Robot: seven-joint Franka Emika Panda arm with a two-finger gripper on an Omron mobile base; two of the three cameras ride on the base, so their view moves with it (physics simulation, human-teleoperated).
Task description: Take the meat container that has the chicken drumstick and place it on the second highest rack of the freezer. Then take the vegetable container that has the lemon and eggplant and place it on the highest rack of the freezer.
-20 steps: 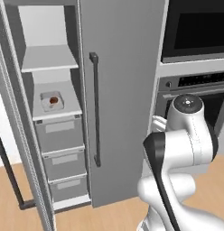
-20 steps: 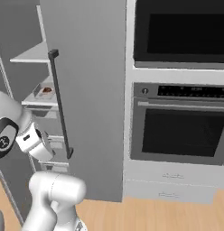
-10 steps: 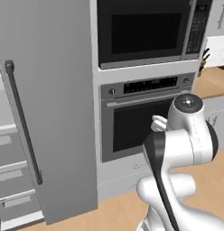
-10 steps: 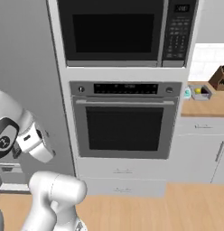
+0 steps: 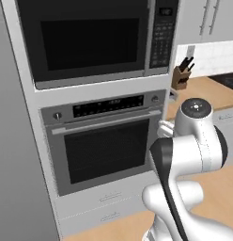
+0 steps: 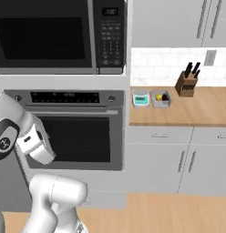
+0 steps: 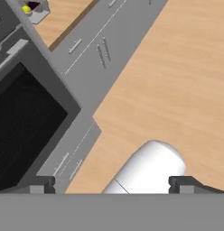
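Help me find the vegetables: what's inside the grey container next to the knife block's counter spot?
Inside the grey container sit the lemon and the dark eggplant. Its walls hide their undersides.

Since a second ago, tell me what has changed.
The base has swung right: the open grey freezer has slid out of view, and the black oven, the wooden counter and the small grey container holding the yellow lemon now show. The two-finger pincer stayed open and empty.
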